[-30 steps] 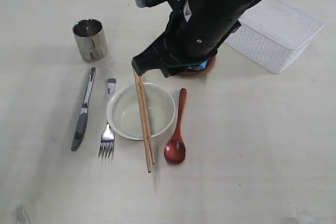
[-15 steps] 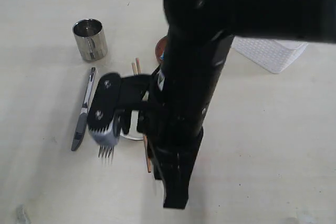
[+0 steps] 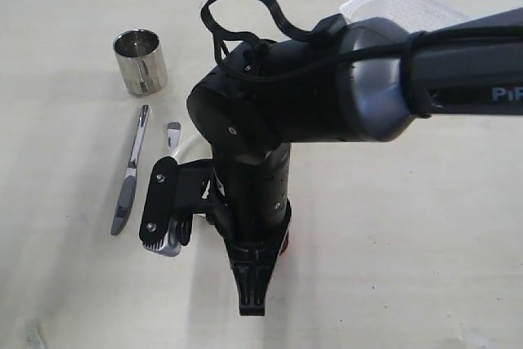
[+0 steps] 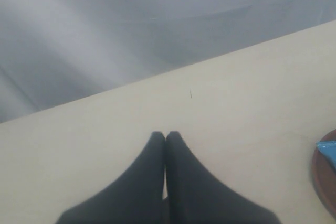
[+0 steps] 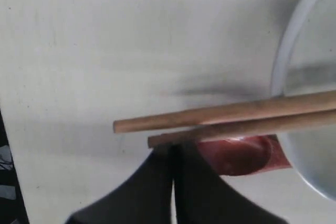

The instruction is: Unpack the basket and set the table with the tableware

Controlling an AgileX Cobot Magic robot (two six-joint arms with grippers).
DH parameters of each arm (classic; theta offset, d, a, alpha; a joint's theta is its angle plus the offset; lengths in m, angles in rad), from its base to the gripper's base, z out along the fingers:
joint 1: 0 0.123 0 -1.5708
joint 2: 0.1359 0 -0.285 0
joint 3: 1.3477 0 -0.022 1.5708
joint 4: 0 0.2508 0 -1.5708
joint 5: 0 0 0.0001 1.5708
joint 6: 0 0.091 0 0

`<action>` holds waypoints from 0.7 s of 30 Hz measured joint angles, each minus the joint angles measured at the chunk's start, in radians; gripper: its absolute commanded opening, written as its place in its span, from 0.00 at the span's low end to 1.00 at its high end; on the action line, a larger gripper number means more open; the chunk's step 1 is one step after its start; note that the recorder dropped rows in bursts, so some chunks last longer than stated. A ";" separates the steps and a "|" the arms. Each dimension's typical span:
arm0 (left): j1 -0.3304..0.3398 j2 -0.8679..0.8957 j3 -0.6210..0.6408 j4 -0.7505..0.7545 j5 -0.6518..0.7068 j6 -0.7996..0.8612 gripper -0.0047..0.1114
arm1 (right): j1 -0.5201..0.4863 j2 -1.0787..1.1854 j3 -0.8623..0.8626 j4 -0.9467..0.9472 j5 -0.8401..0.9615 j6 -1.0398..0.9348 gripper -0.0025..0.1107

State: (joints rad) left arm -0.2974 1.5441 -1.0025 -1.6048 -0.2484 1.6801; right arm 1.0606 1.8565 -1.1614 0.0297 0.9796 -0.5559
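1. Left pincer point(image 4: 165, 139): clenched on nothing, over bare table point(image 4: 236, 93); brown plate point(image 4: 324, 182) with blue packet point(image 4: 328, 151) is near.
2. Steel cup point(image 3: 140, 61), knife point(image 3: 131, 171), fork point(image 3: 173, 132): left of the right pincer point(image 3: 251, 304).
3. Right pincer: clenched, empty; chopsticks point(image 5: 226, 119) end just before its tips, spoon point(image 5: 239, 156) close by, lower, bowl point(image 5: 276, 77) beyond.
4. Basket point(image 3: 400, 2): well apart, rightward.

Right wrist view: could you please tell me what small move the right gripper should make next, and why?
Probably a gentle sideways nudge with the shut right gripper to even up the chopsticks: they lie across the bowl rim with one tip ahead of the other.
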 measured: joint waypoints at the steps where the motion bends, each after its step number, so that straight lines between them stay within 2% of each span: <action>1: 0.000 0.000 0.000 0.000 0.000 0.000 0.04 | 0.000 0.002 0.000 0.000 -0.005 0.000 0.03; 21: 0.000 0.000 0.000 0.000 0.000 0.000 0.04 | 0.000 0.006 0.000 0.098 -0.090 0.004 0.03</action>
State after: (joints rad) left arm -0.2974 1.5441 -1.0025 -1.6048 -0.2484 1.6801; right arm 1.0606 1.8629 -1.1614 0.1273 0.8895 -0.5520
